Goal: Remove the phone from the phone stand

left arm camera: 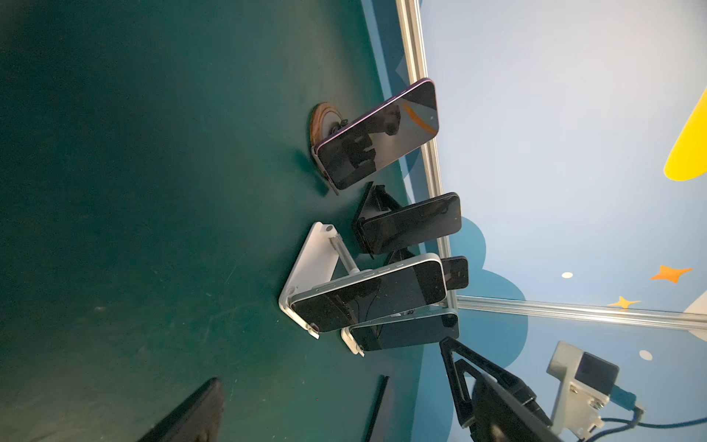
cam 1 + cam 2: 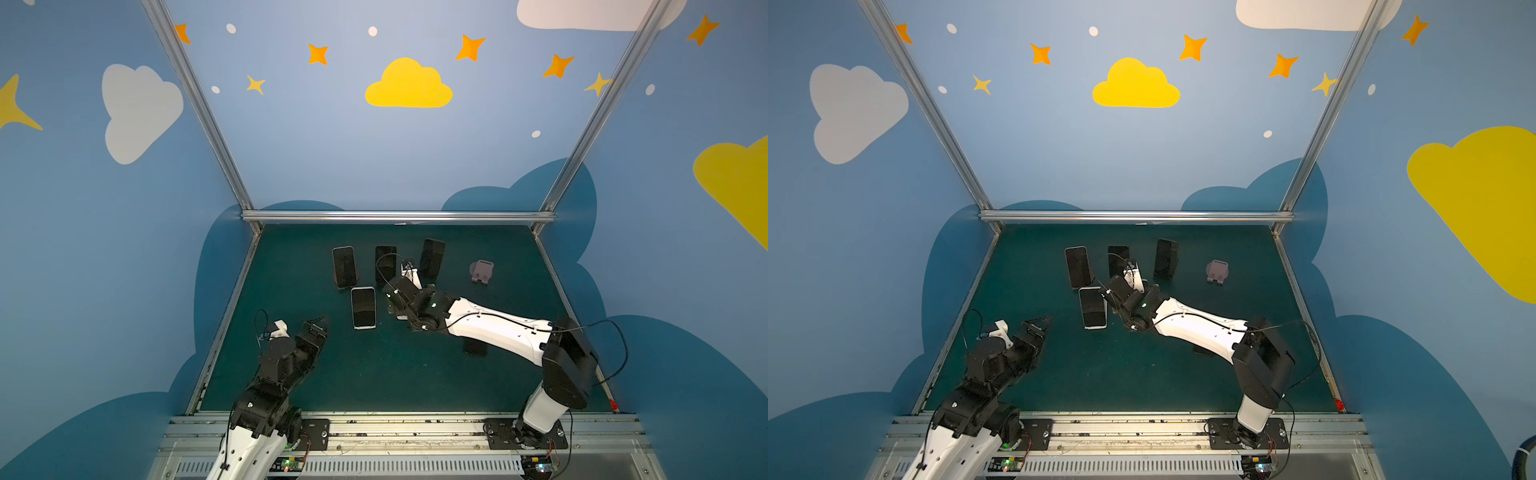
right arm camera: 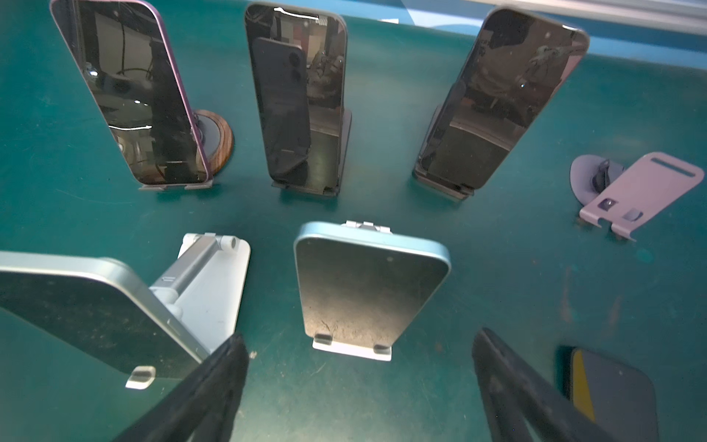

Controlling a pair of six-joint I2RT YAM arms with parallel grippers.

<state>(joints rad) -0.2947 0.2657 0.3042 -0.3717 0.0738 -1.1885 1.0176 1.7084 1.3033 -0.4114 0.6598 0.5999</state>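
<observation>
My right gripper (image 3: 359, 336) is spread wide with nothing between the fingers, hanging just in front of the light-blue phone (image 3: 367, 283), lined up on it, not touching. That phone sits propped in its white stand (image 3: 352, 350), bottom edge in the lip, mid-table toward the far edge. Beside it, toward the left edge, a silver phone (image 3: 88, 317) leans on a second white stand (image 3: 218, 291). Nearer the far edge there's a row of three more on stands: purple-edged phone (image 3: 130, 92), black phone (image 3: 298, 95), dark phone (image 3: 497, 99). Toward the right edge a lilac stand (image 3: 642, 191) is empty, and a flat phone (image 3: 616, 390) lies on the table (image 2: 374, 374) by my right arm, so I judge one removal done, though I can't confirm which stand it came off. My left gripper (image 2: 316, 328) is fully released too, over the near-left part, well apart from everything. Progress here: approach only. Left to do: close on the phone's sides, lift clear of the lip, set down
</observation>
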